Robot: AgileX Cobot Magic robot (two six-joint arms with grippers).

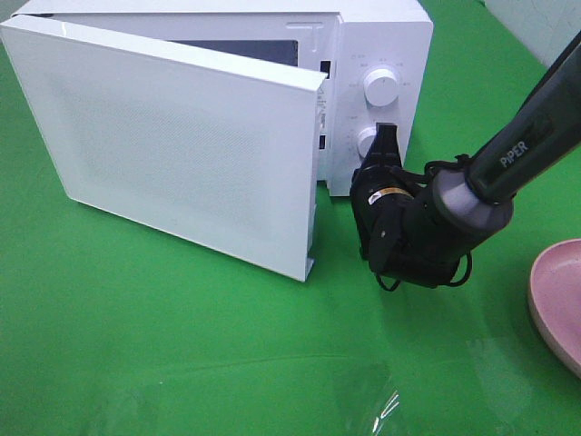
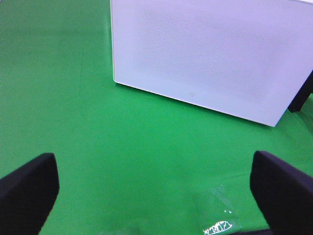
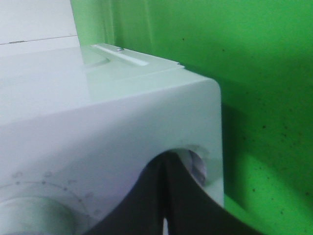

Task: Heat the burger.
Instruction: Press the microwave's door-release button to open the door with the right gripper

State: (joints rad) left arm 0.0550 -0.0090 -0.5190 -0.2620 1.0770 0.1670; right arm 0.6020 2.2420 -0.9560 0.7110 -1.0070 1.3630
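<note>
burger: unseen | step: right pincer (image 1: 386, 136) clenched at lower round dial (image 1: 366, 142) of white boxy microwave (image 1: 390, 36) | left pincer (image 2: 156, 186) released | next: shut its open white door (image 1: 182, 145)

A white microwave (image 1: 386, 36) stood at the far side of the green cloth (image 1: 136, 345) spread in front of me. Its door (image 1: 182, 154) hung open, swung out toward the near left, with the free edge reaching toward the middle of the cloth. On the panel at the microwave's right sat the upper knob (image 1: 379, 88) and, below it and partly hidden, the lower knob (image 1: 365, 142). A pink plate (image 1: 558, 300) lay at the right edge, cut off by the view. A crinkled clear patch (image 1: 386, 407) glinted on the near cloth.
</note>
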